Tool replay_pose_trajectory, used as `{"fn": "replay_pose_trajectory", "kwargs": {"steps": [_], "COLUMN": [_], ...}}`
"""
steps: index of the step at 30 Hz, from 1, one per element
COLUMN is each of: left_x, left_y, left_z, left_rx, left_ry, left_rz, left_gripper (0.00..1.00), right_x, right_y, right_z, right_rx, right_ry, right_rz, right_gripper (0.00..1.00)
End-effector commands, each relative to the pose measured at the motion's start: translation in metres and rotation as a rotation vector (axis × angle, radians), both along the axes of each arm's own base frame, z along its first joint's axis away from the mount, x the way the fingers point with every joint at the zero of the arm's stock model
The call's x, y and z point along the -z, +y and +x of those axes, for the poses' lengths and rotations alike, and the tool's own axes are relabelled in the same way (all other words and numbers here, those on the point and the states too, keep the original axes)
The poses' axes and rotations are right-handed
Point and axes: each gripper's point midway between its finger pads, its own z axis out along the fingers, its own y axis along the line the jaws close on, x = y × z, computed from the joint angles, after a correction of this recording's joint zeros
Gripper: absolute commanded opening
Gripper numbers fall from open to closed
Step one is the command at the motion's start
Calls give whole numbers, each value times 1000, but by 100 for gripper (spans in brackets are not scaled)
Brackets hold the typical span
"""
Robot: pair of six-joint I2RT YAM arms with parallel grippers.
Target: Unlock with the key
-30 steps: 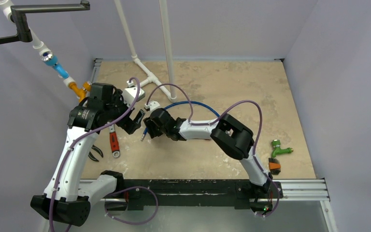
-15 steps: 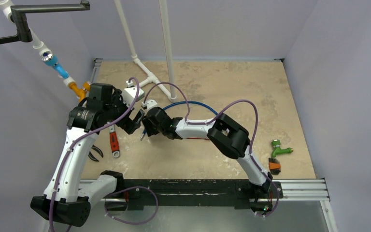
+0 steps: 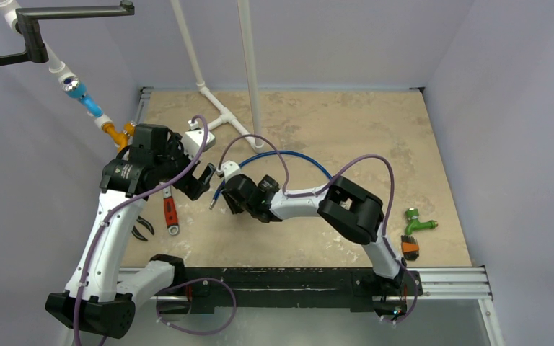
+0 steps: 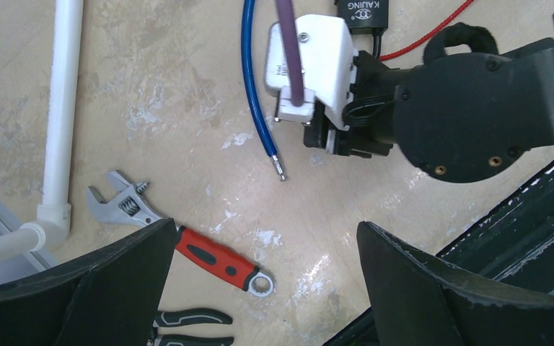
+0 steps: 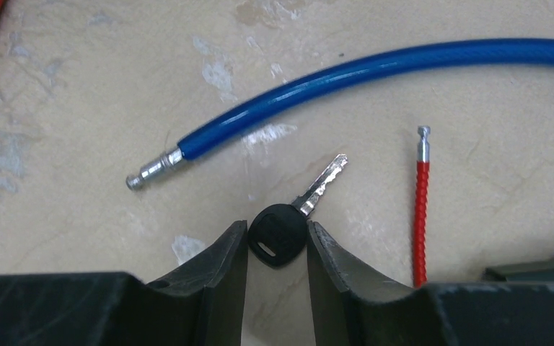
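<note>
A key (image 5: 278, 234) with a black head and silver blade lies on the stone-patterned floor. My right gripper (image 5: 275, 227) is down over it, one finger (image 5: 223, 267) against each side of the black head. The blue cable (image 5: 346, 76) curves past above the key, its metal end (image 5: 148, 175) free on the floor. A thin red cord (image 5: 421, 216) lies to the right of the key. In the top view the right gripper (image 3: 226, 202) sits low beside the blue cable (image 3: 288, 155). My left gripper (image 4: 265, 227) hovers wide open above the floor, holding nothing.
A red-handled adjustable wrench (image 4: 209, 252) and black pliers (image 4: 187, 321) lie under the left gripper. White pipes (image 3: 216, 108) run across the back left. A green tap (image 3: 420, 220) and a small brush (image 3: 409, 246) lie at the right edge.
The right gripper's jaws have narrowed onto the key's black head, and the right arm has shifted slightly nearer. The left arm has not moved.
</note>
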Motion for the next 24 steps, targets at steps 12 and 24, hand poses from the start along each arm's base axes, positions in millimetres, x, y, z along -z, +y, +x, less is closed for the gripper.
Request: {"fn": "replay_pose_trajectory", "kwargs": {"steps": [12, 24], "left_x": [-16, 13], "left_y": [-5, -26], "left_z": [0, -29], "left_rx": [19, 373], "left_ry": [-37, -87], "left_rz": [-38, -20], "left_gripper": [97, 97], "right_x": [-19, -103], "right_y": [-69, -51], "right_z": [-53, -83], "right_rx": [-138, -279], "right_ry": [31, 68], "right_rz": [-64, 190], "right_gripper": [14, 11]}}
